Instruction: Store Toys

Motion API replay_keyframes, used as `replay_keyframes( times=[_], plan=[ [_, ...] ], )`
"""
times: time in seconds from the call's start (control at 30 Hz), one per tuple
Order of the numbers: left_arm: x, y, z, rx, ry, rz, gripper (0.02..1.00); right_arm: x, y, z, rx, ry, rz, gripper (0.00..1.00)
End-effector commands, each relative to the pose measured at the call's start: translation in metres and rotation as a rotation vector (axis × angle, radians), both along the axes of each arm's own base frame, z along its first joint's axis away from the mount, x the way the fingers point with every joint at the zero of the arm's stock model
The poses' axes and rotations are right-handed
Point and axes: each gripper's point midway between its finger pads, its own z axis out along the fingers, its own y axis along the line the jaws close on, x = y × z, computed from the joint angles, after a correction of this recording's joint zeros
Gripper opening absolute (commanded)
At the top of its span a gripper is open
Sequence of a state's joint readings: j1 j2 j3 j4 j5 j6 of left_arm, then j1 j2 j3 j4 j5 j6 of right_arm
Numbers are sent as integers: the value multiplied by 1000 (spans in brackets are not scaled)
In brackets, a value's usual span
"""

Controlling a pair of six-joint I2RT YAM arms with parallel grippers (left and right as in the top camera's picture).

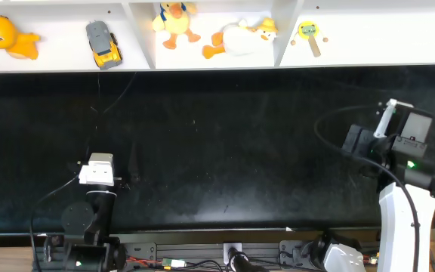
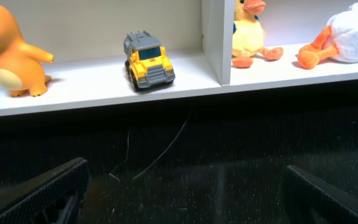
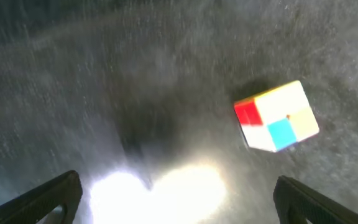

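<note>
A black table surface (image 1: 217,143) is laid out in front of a white shelf (image 1: 368,53), which is set along one long edge of it. The shelf is split into compartments by upright white dividers (image 1: 141,30). Fine pale scratches (image 2: 160,152) are seen on the surface just before the shelf. Farther out from the shelf, a bright patch of reflected light (image 3: 154,186) is thrown on the dark surface. At the edge opposite the shelf, a brown wooden strip (image 1: 6,261) is seen.
</note>
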State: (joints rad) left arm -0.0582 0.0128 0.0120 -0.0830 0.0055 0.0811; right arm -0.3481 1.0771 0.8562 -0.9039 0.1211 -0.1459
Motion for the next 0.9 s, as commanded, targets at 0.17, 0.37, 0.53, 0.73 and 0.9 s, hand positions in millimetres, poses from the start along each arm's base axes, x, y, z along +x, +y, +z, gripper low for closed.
replay_keyframes(
  times=[0.17,0.37,0.53,0.73,0.9],
  plan=[
    [0,2,0,13,-5,11,998,-42,-57,-2,-95,87,178,996],
    [0,3,0,13,-5,12,998,-84,-98,-12,-141,190,214,998],
    [0,3,0,13,-5,12,998,-93,-108,-34,-60,208,229,991],
    [0,3,0,13,-5,12,998,-65,-107,-47,71,88,299,996],
    [0,3,0,13,-5,12,998,-52,-118,-47,90,62,311,998]
  ],
)
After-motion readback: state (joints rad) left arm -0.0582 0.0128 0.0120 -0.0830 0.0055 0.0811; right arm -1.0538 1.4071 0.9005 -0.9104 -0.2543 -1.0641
